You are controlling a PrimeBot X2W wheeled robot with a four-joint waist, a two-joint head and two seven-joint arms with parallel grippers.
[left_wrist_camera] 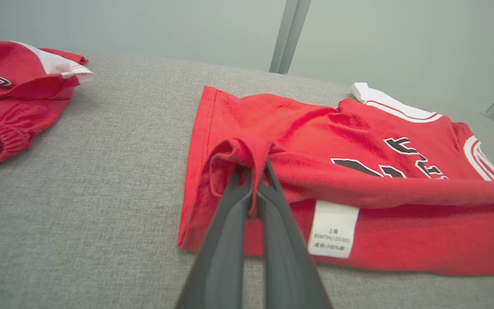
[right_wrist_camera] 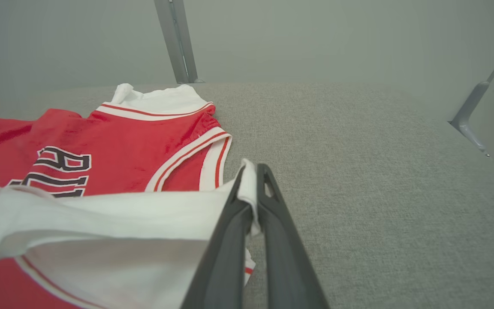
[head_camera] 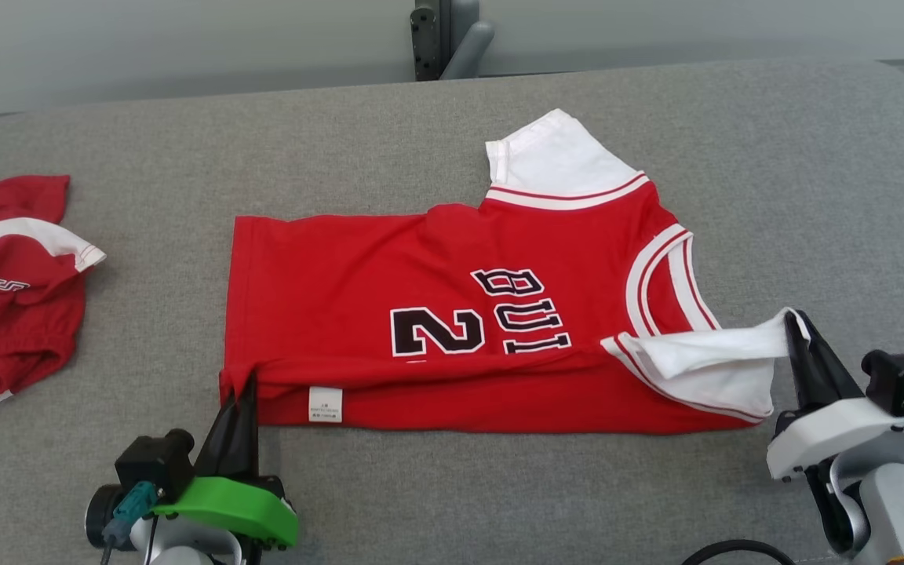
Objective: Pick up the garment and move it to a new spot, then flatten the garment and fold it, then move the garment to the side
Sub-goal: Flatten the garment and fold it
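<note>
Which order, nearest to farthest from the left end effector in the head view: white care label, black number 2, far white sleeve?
From the left end effector, shut on the jersey hem:
1. White care label, just to its right, on the near edge.
2. Black number 2, mid-jersey, farther right.
3. Far white sleeve, at the far right corner.

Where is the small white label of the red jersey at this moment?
In the head view, the white label sits on the red jersey's near edge, toward the left, just right of the left gripper that pinches the hem corner.
</note>
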